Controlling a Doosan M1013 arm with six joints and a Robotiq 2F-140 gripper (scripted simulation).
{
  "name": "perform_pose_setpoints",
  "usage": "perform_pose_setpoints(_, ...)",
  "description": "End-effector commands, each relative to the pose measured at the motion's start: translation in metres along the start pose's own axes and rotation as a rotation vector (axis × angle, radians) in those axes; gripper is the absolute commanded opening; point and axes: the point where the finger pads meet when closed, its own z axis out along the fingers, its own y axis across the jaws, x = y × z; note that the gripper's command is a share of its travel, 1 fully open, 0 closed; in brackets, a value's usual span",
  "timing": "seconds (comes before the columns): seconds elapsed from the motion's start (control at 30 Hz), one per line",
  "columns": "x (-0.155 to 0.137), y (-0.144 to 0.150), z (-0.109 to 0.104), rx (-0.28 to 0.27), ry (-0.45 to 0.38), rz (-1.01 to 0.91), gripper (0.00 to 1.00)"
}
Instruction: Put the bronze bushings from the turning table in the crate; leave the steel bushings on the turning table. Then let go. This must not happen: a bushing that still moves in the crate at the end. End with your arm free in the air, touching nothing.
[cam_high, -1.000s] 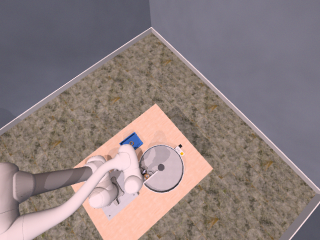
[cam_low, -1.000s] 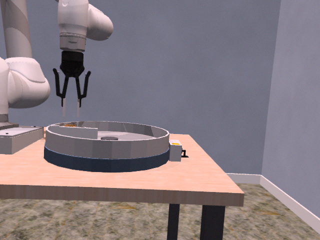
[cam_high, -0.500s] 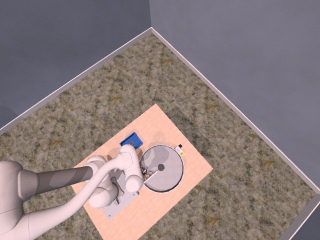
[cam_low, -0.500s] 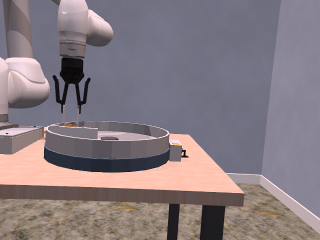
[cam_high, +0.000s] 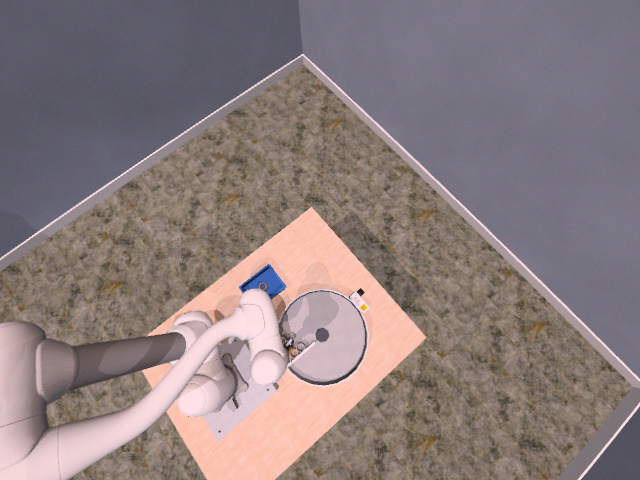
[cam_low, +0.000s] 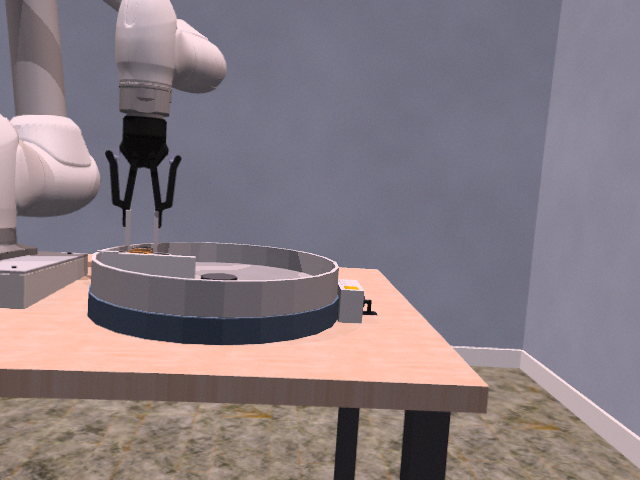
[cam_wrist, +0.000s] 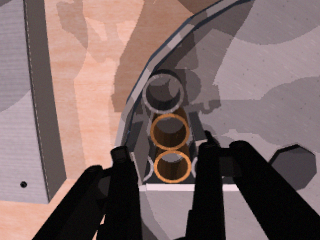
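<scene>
The round grey turning table (cam_high: 336, 361) (cam_low: 217, 299) (cam_wrist: 267, 94) stands on the wooden table (cam_high: 310, 423) (cam_low: 258, 361). Against its white divider wall (cam_low: 149, 263) (cam_wrist: 187, 188), near the rim, lie two bronze bushings (cam_wrist: 172, 152) (cam_wrist: 171, 115) and one steel bushing (cam_wrist: 146, 94) in a row. My gripper (cam_high: 292, 347) (cam_low: 140, 246) (cam_wrist: 168, 130) is partly open, and its fingertips reach down to rim height on either side of the bronze bushing (cam_high: 294, 352) (cam_low: 139, 250) farther from the divider. The blue crate (cam_high: 271, 273) holds one bronze bushing (cam_high: 263, 285).
The arm's grey base plate (cam_high: 232, 413) (cam_low: 31, 273) (cam_wrist: 20, 94) lies left of the turning table. A small white box with a yellow label (cam_high: 360, 300) (cam_low: 350, 299) sits at the turning table's far side. The arm partly covers the crate in the top view.
</scene>
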Motion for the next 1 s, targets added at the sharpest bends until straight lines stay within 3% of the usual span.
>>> perform_pose_setpoints(0.0,0.0000,0.0000,0.0000,0.000,0.000,0.000,0.28)
perform_pose_setpoints(0.97,0.0000,0.0000,0.0042,0.000,0.000,0.000,0.28)
